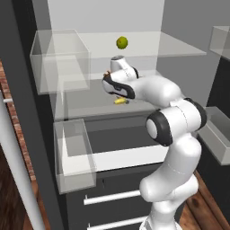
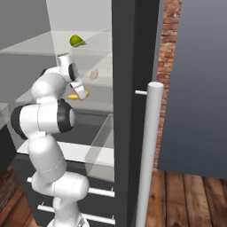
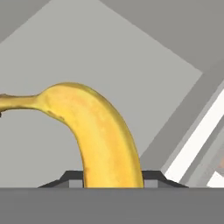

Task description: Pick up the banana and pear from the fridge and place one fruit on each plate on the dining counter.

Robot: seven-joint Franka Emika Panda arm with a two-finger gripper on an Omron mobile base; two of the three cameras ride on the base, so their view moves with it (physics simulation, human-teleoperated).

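Note:
The fridge (image 1: 27,112) stands open with its white interior showing. A bright-yellow banana (image 1: 120,101) (image 2: 79,95) lies at the level of the middle glass shelf (image 1: 90,105), directly under my hand. In the hand view the banana (image 3: 100,131) curves up from between my two dark fingertips (image 3: 70,178), which press against both of its sides. My gripper (image 1: 118,95) (image 2: 80,91) (image 3: 113,178) is shut on it. The yellow-green pear (image 1: 121,42) (image 2: 77,41) sits on the upper shelf, above and behind the hand.
A brown lumpy food item (image 2: 93,74) rests at the back of the middle shelf. Clear door bins (image 1: 58,58) (image 1: 74,152) hang at left, drawers with silver bars (image 1: 112,196) below. The door edge and long silver handle (image 2: 148,150) stand to the right.

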